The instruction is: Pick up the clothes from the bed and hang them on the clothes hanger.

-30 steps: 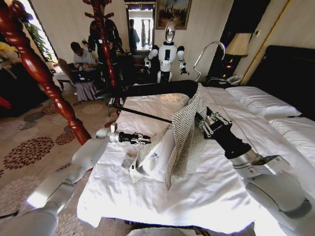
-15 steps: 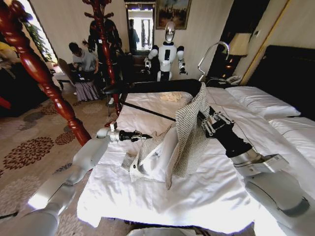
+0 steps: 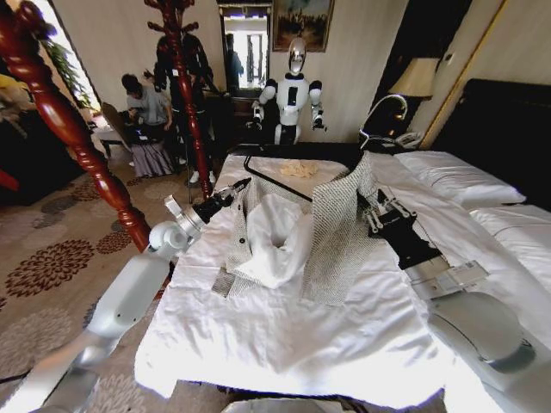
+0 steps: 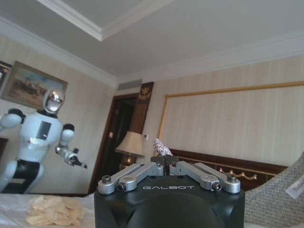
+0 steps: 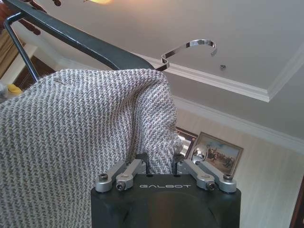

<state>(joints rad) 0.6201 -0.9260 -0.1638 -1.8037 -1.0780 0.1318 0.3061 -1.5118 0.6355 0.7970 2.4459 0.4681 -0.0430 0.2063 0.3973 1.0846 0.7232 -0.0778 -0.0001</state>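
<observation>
The grey-beige knit jacket point(image 3: 336, 232) hangs open above the bed point(image 3: 344, 344), white lining showing. One shoulder is draped over the black clothes hanger point(image 3: 293, 153), whose silver hook point(image 3: 383, 103) points up. My right gripper point(image 3: 372, 206) is shut on the hanger's covered end through the knit. In the right wrist view the jacket point(image 5: 71, 123) covers the hanger point(image 5: 80, 40) just above the gripper point(image 5: 161, 164). My left gripper point(image 3: 241, 184) holds the jacket's other front edge up by the hanger's bare end. In the left wrist view that gripper point(image 4: 165, 159) is shut on a bit of speckled knit.
A red turned wooden post point(image 3: 60, 120) stands close on the left, and another point(image 3: 181, 69) farther back. A cream cloth point(image 3: 299, 169) lies at the bed's far end. Pillows point(image 3: 456, 176) and a dark headboard are to the right. A white robot point(image 3: 293, 95) stands by the far wall.
My left gripper has risen and moved away from me, lifting the jacket's front edge and spreading it open. The hanger and right gripper have shifted slightly right and farther off.
</observation>
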